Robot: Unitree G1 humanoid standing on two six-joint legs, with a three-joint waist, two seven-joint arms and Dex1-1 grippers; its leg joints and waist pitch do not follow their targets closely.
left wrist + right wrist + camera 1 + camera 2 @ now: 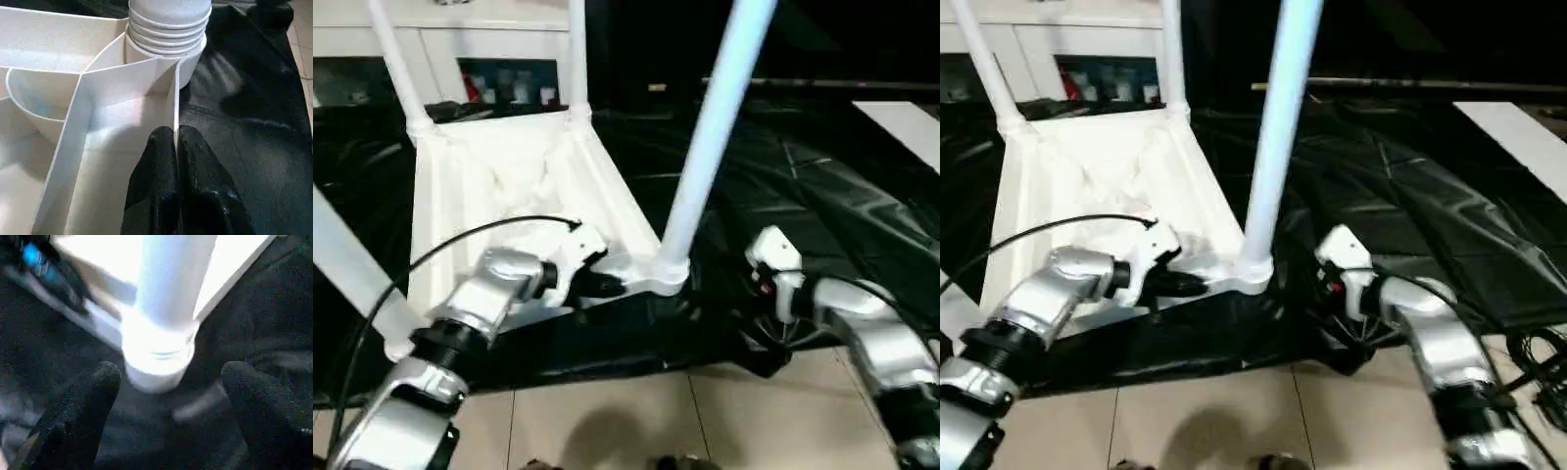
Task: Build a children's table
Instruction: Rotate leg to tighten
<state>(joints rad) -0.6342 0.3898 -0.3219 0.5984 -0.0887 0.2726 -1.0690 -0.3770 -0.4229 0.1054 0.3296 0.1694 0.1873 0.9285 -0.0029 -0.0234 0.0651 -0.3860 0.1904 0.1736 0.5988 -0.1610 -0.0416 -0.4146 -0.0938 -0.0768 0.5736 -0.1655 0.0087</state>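
Note:
The white tabletop (pixel 499 166) lies upside down on a black sheet, its ribbed underside facing up. Four white legs stand in its corner sockets: the near right leg (pixel 710 127), the near left leg (pixel 347 264), and two far legs (pixel 396 59) (pixel 578 54). My left gripper (pixel 175 134) is shut on the thin rim wall of the tabletop beside the near right socket (pixel 166 44). My right gripper (pixel 168 372) is open just right of that socket, level with the leg's base (pixel 156 357), touching nothing.
The black sheet (pixel 803 176) covers the floor under and around the tabletop, with beige tiles (pixel 656 421) in front. A white glass-fronted cabinet (pixel 460 29) stands behind. A white panel (pixel 901 122) lies at the far right, and black cables (pixel 1538 352) at the near right.

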